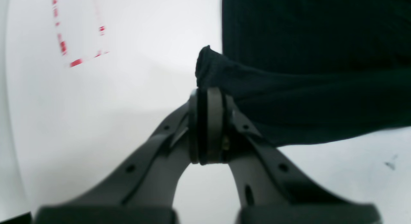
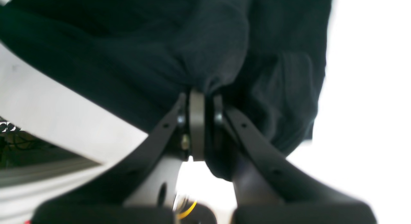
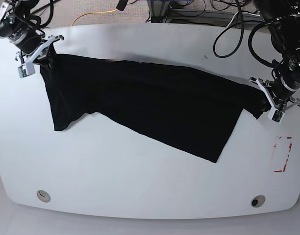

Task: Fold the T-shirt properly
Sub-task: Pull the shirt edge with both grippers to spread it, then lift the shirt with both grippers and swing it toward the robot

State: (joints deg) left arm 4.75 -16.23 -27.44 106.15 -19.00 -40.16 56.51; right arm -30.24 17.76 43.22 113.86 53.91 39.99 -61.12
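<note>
black t-shirt (image 3: 150,107) stretched across the white table (image 3: 140,181) between two arms. left gripper (image 1: 208,95) pinches one bunched end near red marks (image 3: 282,154); right gripper (image 2: 200,95) pinches the opposite end, jaws pressed onto fabric.

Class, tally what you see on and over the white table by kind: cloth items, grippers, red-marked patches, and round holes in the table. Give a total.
Cloth items: 1, the T-shirt
Grippers: 2, the left gripper and the right gripper
Red-marked patches: 1
Round holes: 2
Total: 6
</note>
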